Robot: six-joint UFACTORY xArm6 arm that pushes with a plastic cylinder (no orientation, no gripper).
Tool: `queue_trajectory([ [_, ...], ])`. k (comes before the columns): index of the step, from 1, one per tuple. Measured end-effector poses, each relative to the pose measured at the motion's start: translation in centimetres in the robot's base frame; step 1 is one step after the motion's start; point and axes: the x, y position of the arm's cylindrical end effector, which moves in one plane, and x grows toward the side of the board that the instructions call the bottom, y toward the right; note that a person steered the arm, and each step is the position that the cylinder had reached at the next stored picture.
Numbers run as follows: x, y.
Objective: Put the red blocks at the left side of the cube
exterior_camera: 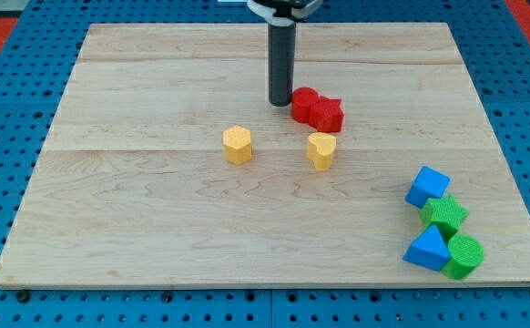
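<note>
1. Fingers do not exist on this arm, so nothing is open, closed or held: it ends in a straight dark rod, and my tip (280, 104) rests on the tabletop (137, 228) near the view's top centre.
2. My tip stands just to the view's left of the two red blocks, touching or almost touching the nearer one; I cannot tell which.
3. That nearer piece, the red rounded block (302, 103), presses against the red star-shaped block (327, 114) on its right.
4. Below the red pair, near but apart, sits the yellow heart-shaped block (321, 149).
5. Further to the view's left, on about the same level, stands the yellow hexagonal block (237, 144), well apart from my tip.
6. At the view's bottom right a cluster of four lies close together: the blue cube (427, 186) on top, the green star-shaped block (444, 216) just below it, then the blue triangular block (427, 249) and the green cylinder (464, 256) side by side.
7. Both red blocks lie well apart from the blue cube, up and to its left in the view.
</note>
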Motion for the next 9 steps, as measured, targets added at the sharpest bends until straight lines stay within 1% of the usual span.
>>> queue_trajectory([
  [1, 1.8, 2.7],
  [2, 2.0, 6.4],
  [4, 2.2, 9.2],
  [5, 0.4, 9.2],
  [6, -0.6, 10.4],
  [7, -0.6, 13.2],
  [9, -0.9, 15.3],
])
